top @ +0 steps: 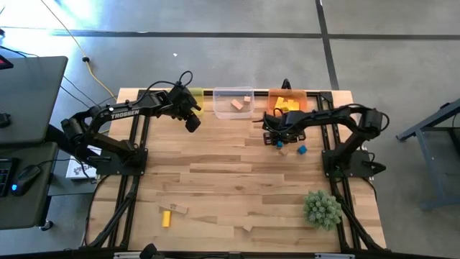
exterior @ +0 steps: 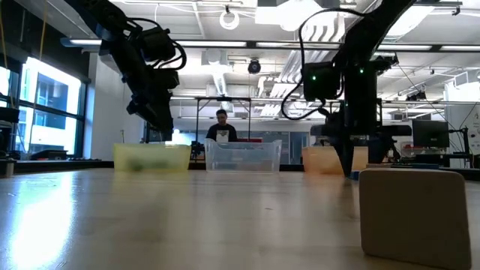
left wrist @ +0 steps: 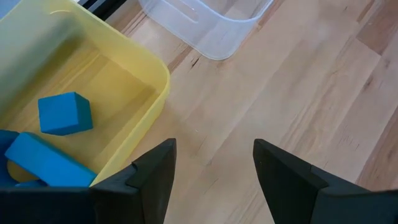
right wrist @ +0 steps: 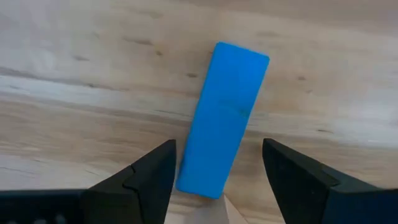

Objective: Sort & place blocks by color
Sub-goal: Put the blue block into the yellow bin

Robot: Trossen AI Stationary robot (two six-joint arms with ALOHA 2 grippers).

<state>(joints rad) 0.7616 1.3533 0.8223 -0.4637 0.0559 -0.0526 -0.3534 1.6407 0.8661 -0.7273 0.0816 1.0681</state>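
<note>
The right gripper is low over the table, and its two dark fingers are spread apart. A blue bar lies flat on the wood right between them, with a gap on each side, so nothing is pinched. From above, this gripper is just in front of the orange bin. A small blue cube and a tan block sit close beside it on the table. Yellow blocks lie in the orange bin.

The left gripper hangs in the air with its fingers spread wide and nothing between them. Right beside it is the yellow bin. Inside that bin are a blue cube and a blue bar. A bit farther from this gripper is the clear bin. From above, the clear bin stands between the yellow one and the orange one, and it has tan blocks in it.

Far from both grippers, at the near side of the table, lie a yellow bar, a tan bar next to it, and a little tan block. A spiky green plant ball sits near the right arm's base.

Behind the table a person is in the room.
</note>
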